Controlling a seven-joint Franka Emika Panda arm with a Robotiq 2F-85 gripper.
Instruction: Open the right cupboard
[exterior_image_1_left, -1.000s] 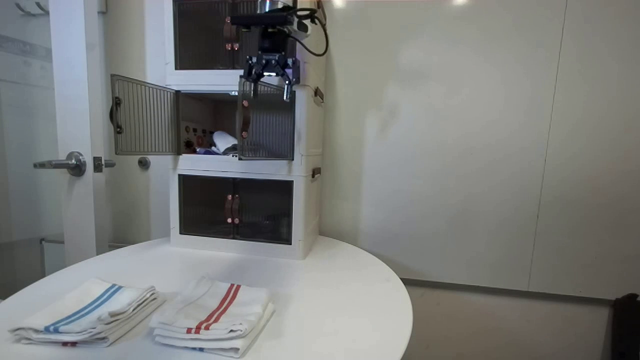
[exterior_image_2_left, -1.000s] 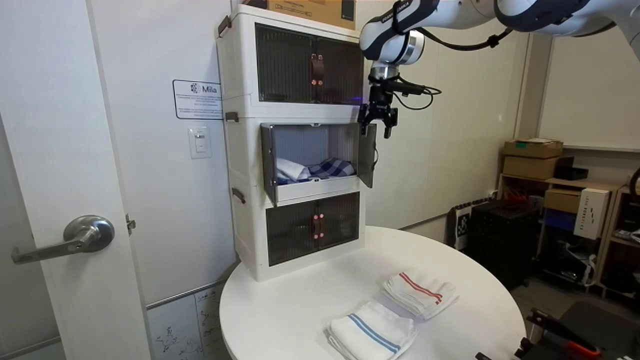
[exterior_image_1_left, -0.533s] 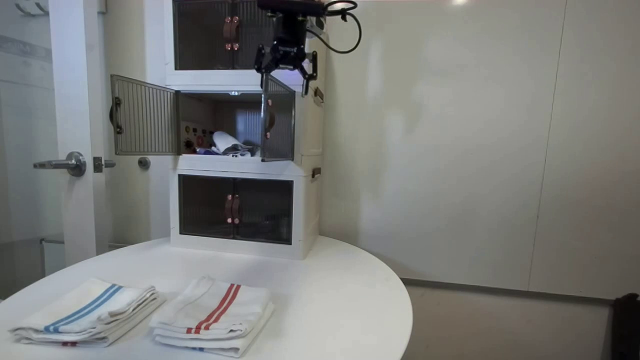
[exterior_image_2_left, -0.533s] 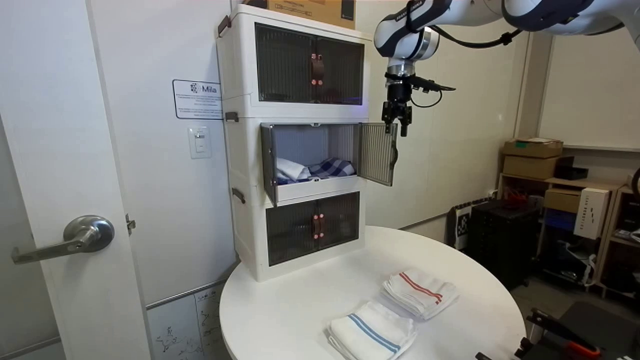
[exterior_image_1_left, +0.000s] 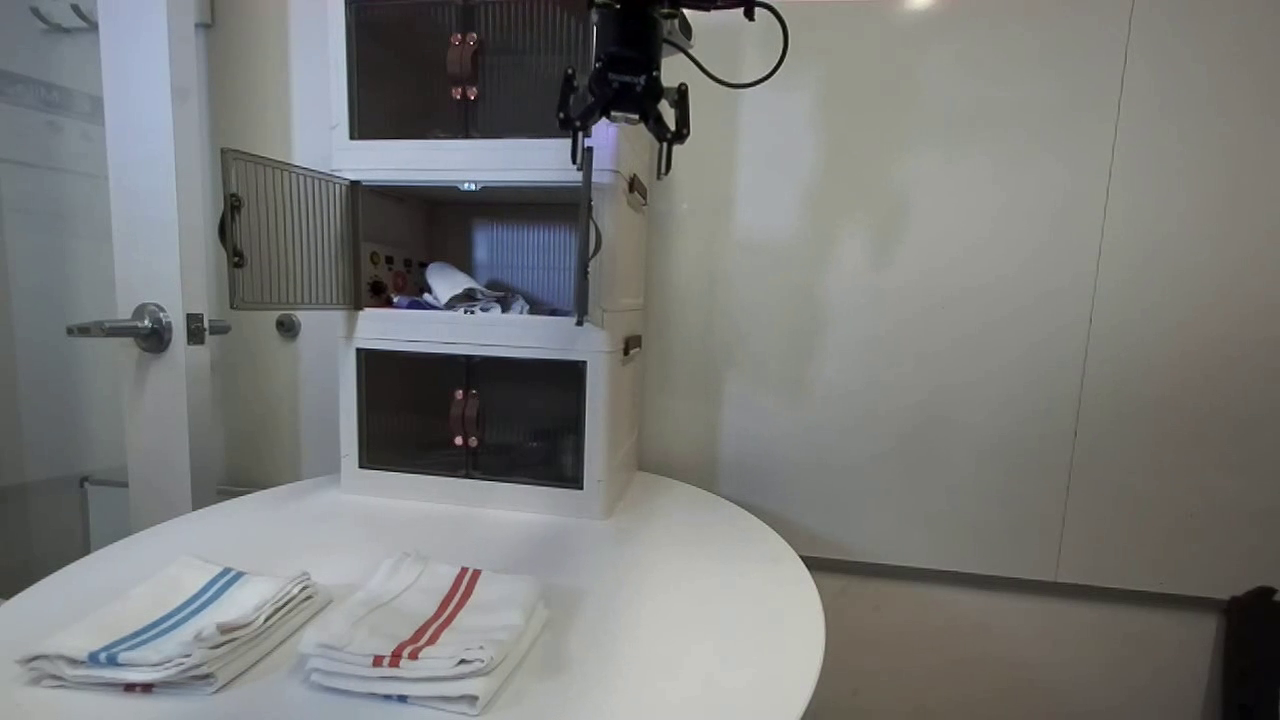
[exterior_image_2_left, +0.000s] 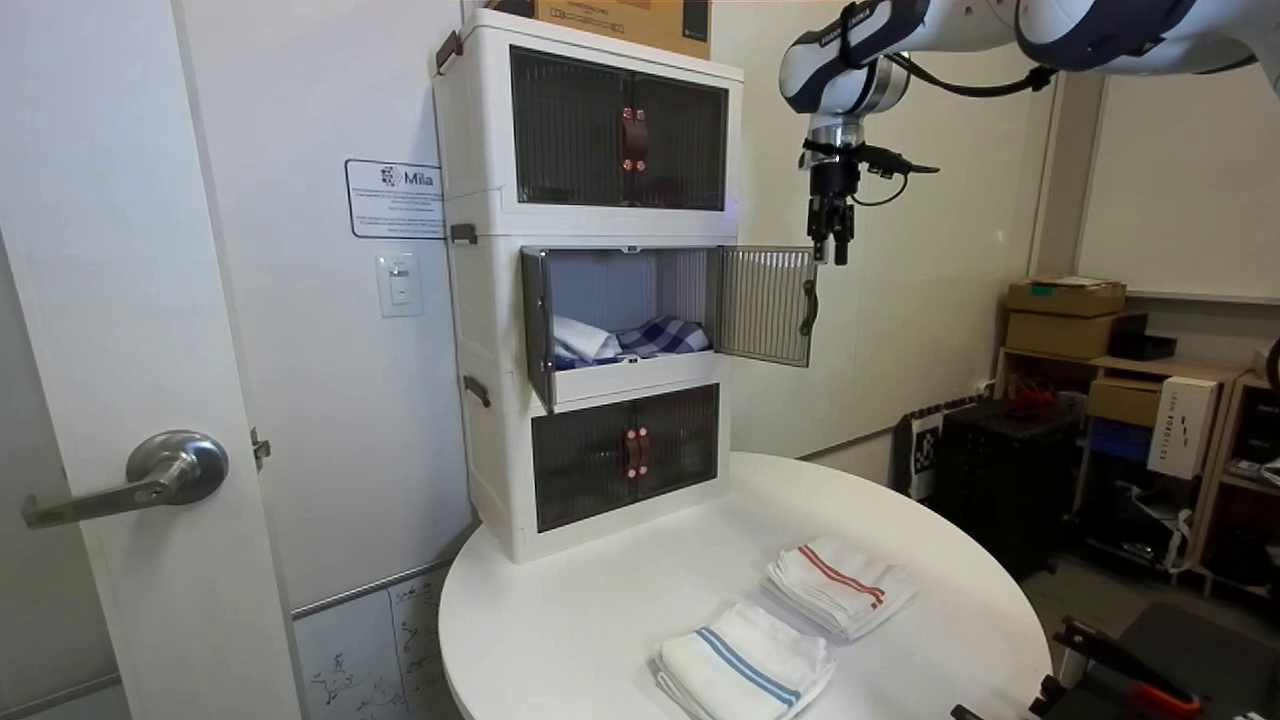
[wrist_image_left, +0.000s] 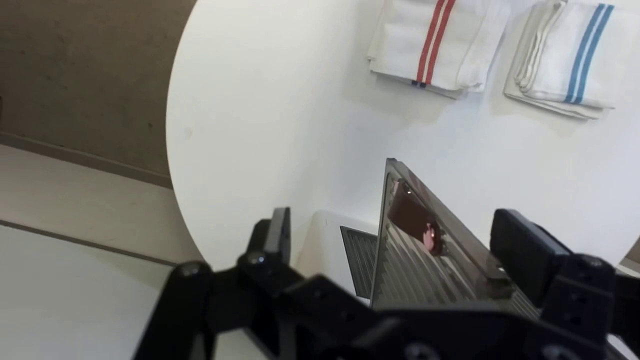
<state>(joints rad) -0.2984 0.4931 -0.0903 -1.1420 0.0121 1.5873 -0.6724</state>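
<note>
Pointing to 6 o'clock with gripper (exterior_image_1_left: 620, 166) in an exterior view, with fingers wide apart. From there, just beside at 7 o'clock, noting right cupboard door (exterior_image_1_left: 584, 235), swung well open, nearly edge-on; cannot tell whether touching. In wrist view, seeing same door between the fingers. Toward 9 o'clock, finding left cupboard door (exterior_image_1_left: 292, 230) open too. Inside middle compartment (exterior_image_1_left: 525, 240), at 8 o'clock, spotting white cloth (exterior_image_1_left: 455, 282). Farther out, on white table (exterior_image_1_left: 690, 580), logging folded red-striped towel (exterior_image_1_left: 430, 610) at 7 o'clock, blue-striped towel (exterior_image_1_left: 165, 625) between 7 and 8.
</note>
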